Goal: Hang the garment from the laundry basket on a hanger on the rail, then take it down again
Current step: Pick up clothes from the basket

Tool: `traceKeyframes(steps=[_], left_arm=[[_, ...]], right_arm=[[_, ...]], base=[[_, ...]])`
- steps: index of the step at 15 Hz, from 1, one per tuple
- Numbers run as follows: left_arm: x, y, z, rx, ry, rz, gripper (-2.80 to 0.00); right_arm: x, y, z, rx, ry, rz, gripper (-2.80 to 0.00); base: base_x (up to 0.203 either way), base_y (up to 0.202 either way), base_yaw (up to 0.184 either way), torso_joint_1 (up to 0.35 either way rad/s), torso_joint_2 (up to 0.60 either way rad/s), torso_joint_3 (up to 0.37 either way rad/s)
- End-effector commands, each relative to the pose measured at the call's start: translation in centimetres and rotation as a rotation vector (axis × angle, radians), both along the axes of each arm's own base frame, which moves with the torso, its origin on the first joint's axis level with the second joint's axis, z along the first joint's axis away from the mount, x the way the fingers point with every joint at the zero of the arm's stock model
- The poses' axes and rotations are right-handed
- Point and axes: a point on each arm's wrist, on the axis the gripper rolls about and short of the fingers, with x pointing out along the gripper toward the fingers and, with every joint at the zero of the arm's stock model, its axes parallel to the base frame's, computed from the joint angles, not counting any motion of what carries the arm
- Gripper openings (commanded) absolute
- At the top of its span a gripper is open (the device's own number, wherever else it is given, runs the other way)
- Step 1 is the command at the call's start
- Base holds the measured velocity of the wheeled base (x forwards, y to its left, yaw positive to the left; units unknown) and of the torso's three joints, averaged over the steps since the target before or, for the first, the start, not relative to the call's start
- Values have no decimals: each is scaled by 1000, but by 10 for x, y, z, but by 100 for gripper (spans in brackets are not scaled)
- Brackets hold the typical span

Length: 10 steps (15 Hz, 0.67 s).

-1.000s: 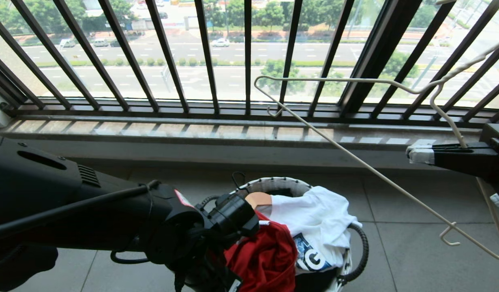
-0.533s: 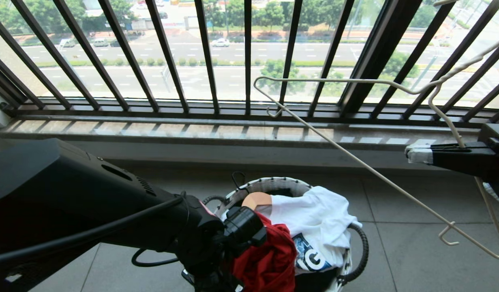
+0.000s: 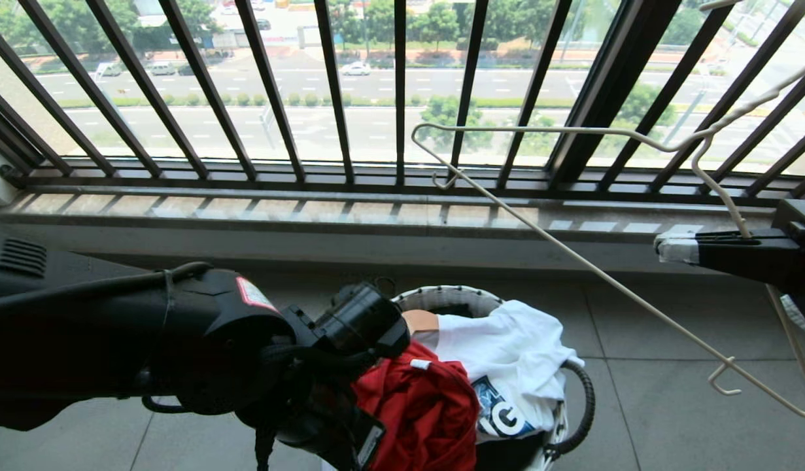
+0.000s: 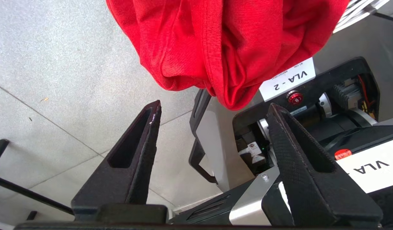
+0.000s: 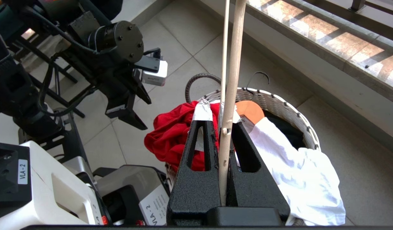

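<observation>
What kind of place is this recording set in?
Most likely an enclosed balcony or laundry corner of an upper-floor flat. A black railing with slanted bars fronts a window looking down on a road with cars, the floor is grey tile, and a laundry basket of clothes stands by the sill.

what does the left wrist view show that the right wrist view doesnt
Only the left wrist view: the left pincer head-on, open and empty, with the red garment hanging just beyond its tips.
Only the right wrist view: the right pincer shut on the hanger, the laundry basket, the white shirt and a wooden hanger end.
Both: the garment, the tiled floor and the robot's base with VLA-2 labels.
</observation>
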Motion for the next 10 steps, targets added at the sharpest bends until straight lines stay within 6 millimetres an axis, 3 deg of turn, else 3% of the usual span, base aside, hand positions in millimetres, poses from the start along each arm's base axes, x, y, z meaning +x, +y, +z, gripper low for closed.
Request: traceKeyframes(steps=[1,2,6,10], left_arm=[[-7,8,21,-54,-47,11,0],[-6,8,23,-49,-63,18,-280],[9,-11,32,-55,-132,29,-280],[34,-41,4,29,-111,76,-280]], right_arm=[[-2,0,1,1,-8,6,-280],[-4,0,3,1,-16,6,-280],[-5,-3,4,1,-22,-12,-280],[1,-4,2,1,-9,-17,-280]], base=[[0,0,0,0,0,0],[0,0,0,0,0,0],[0,0,0,0,0,0],[0,0,0,0,0,0]])
